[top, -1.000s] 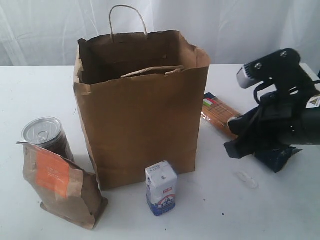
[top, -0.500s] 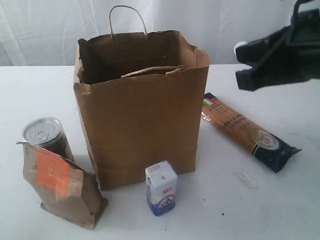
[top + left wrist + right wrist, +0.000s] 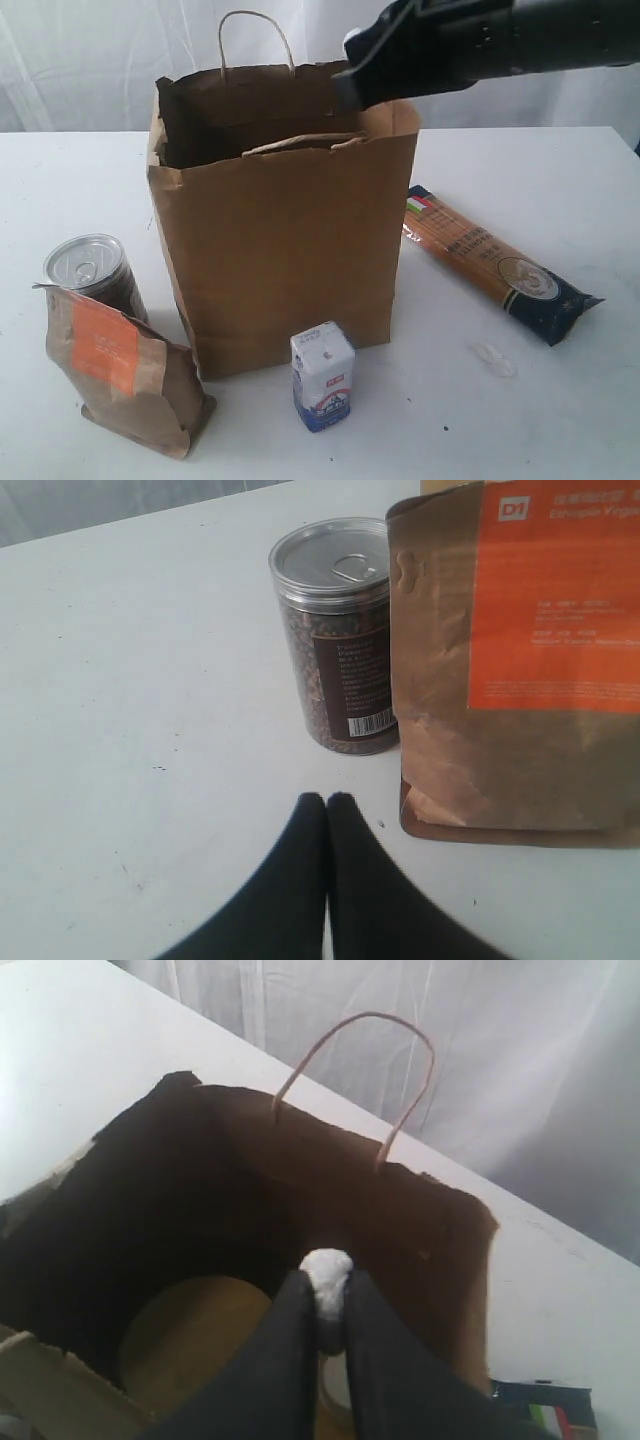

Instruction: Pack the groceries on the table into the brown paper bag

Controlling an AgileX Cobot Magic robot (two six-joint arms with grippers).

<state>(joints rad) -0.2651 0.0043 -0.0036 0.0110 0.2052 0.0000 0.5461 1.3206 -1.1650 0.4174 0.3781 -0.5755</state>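
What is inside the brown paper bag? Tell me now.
From the right wrist view, a round tan lid shows low in the brown paper bag. The rest is dark, partly covered by the right gripper, which pinches a small white thing.

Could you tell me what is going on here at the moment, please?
A two-armed robot is packing groceries into the brown paper bag. Its right end effector is over the bag's open top, shut on a small white object that I cannot identify. The left end effector is shut and empty, near the silver-topped can and the kraft pouch. Those two, the white-blue carton and the spaghetti packet are out on the table.
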